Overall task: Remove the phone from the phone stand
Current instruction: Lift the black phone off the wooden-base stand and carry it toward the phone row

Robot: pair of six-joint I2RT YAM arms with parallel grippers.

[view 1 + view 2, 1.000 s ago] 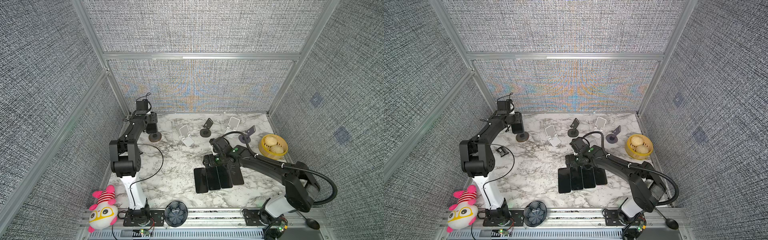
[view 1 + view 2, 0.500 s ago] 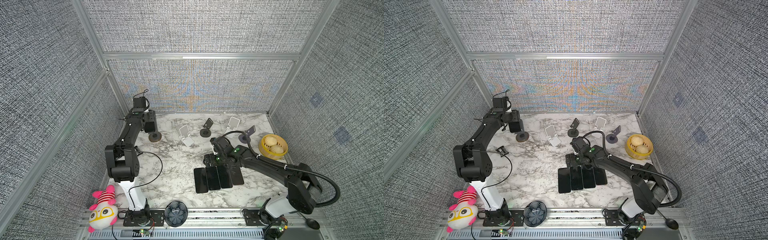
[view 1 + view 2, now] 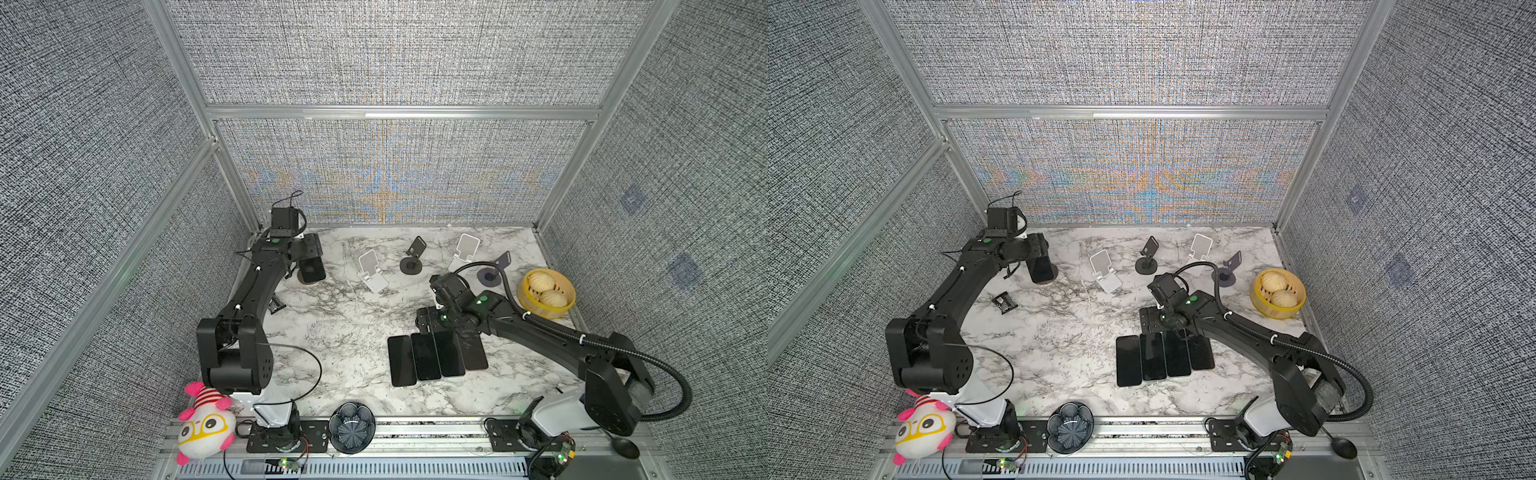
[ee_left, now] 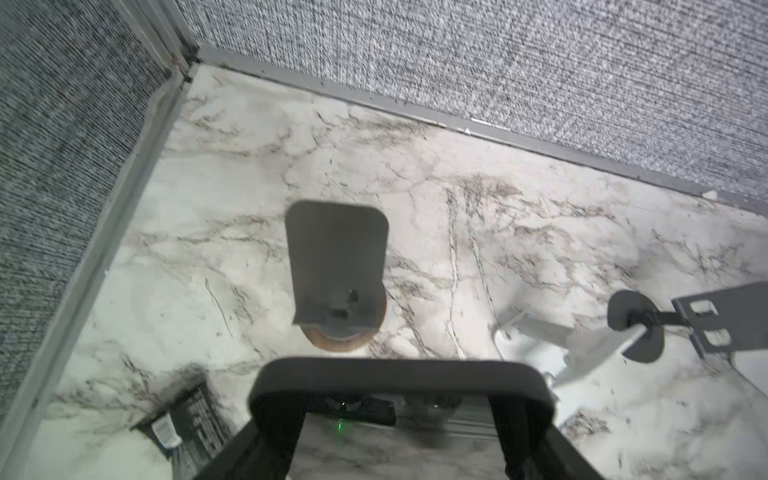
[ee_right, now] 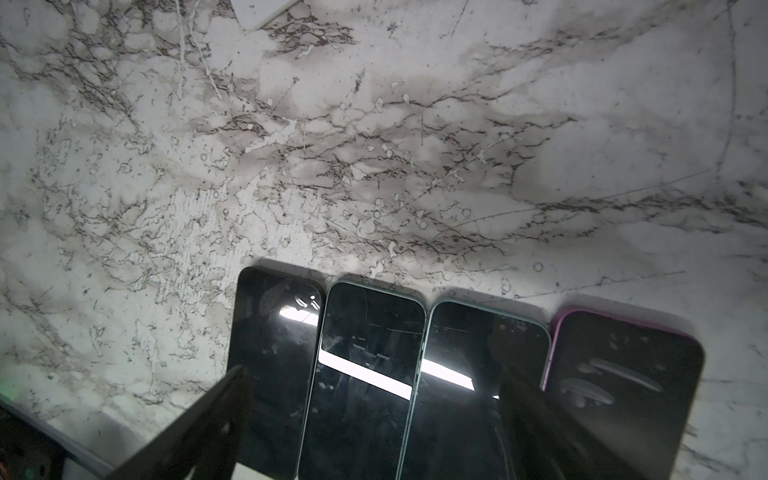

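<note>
Phone (image 3: 312,271) hangs clamped in the left gripper (image 3: 311,258) at the table's (image 3: 345,324) back left in both top views, the left wrist view shows the phone stand (image 4: 336,257) bare, clear of it, and the right wrist view shows the right gripper (image 5: 372,374) spread wide over four flat phones (image 5: 623,374).
</note>
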